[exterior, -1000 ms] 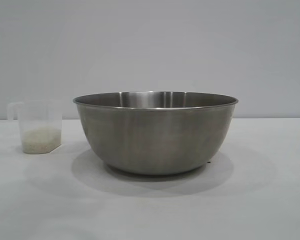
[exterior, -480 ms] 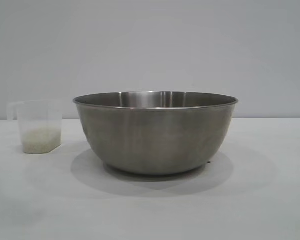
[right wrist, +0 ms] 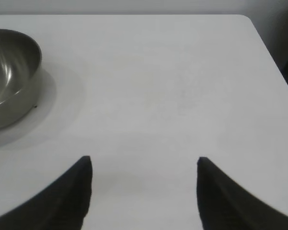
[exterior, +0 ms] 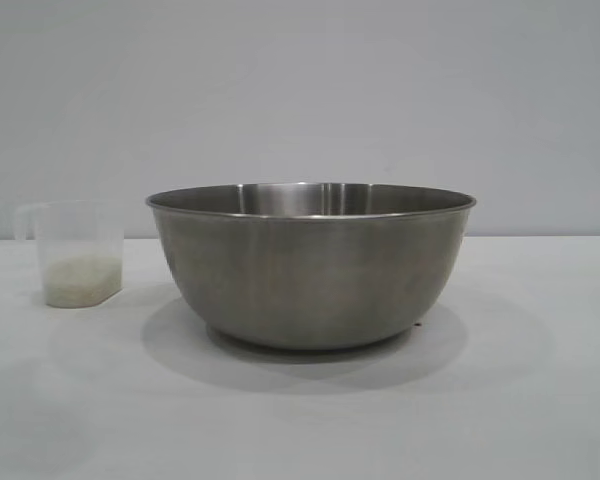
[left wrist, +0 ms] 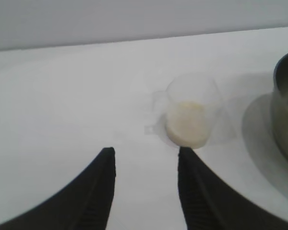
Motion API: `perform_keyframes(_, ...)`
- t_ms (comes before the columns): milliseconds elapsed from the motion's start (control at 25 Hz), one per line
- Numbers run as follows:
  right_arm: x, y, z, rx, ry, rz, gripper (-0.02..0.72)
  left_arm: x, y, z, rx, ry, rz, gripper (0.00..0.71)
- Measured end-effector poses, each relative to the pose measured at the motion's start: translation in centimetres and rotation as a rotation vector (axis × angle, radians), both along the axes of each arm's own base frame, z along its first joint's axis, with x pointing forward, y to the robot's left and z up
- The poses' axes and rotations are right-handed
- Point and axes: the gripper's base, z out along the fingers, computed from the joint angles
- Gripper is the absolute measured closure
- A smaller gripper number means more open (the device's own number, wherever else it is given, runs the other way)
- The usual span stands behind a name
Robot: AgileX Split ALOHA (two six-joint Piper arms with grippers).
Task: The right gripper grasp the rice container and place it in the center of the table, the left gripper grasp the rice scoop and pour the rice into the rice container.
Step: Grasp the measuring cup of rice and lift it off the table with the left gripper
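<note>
The rice scoop (exterior: 77, 250) stands upright on the table (exterior: 500, 400), holding rice (exterior: 81, 278) at its bottom, just beside the rice container (exterior: 310, 265) yet apart from it; bare tabletop lies open on its other sides. Seen from the left wrist, the left gripper (left wrist: 146, 152) is spread and empty, one fingertip close to the scoop's base, the scoop lying just outside the gap. The right gripper (right wrist: 144, 163), spread wider and empty, hangs over bare table, well apart from the container, far from the table's rounded corner.
</note>
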Motion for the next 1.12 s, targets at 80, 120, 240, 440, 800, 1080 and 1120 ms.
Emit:
perform_keyframes(80, 0.0, 0.0, 0.0, 0.000, 0.000, 0.000, 0.261, 0.5, -0.3, -0.4, -0.003, -0.017, -0.024, 0.438)
perform_keyframes(120, 0.0, 0.0, 0.0, 0.000, 0.000, 0.000, 0.261, 0.8, -0.5, -0.6, 0.008, -0.033, -0.046, 0.438)
perform_keyframes(240, 0.0, 0.0, 0.0, 0.000, 0.000, 0.000, 0.261, 1.7, -1.0, -1.2, 0.047, -0.104, -0.110, 0.438)
perform_keyframes(440, 0.0, 0.0, 0.0, 0.000, 0.000, 0.000, 0.261, 3.1, -1.4, -3.7, 0.084, -0.109, -0.150, 0.438)
perform_keyframes(800, 0.0, 0.0, 0.0, 0.000, 0.000, 0.000, 0.261, 5.2, -1.1, -7.0, 0.118, 0.010, -0.109, 0.438)
perform_keyframes(1080, 0.0, 0.0, 0.0, 0.000, 0.000, 0.000, 0.261, 7.2, -1.2, -6.5, 0.137, -0.045, -0.092, 0.438)
perform_keyframes(1120, 0.0, 0.0, 0.0, 0.000, 0.000, 0.000, 0.261, 7.5, -1.2, -6.6, 0.141, -0.048, -0.093, 0.438)
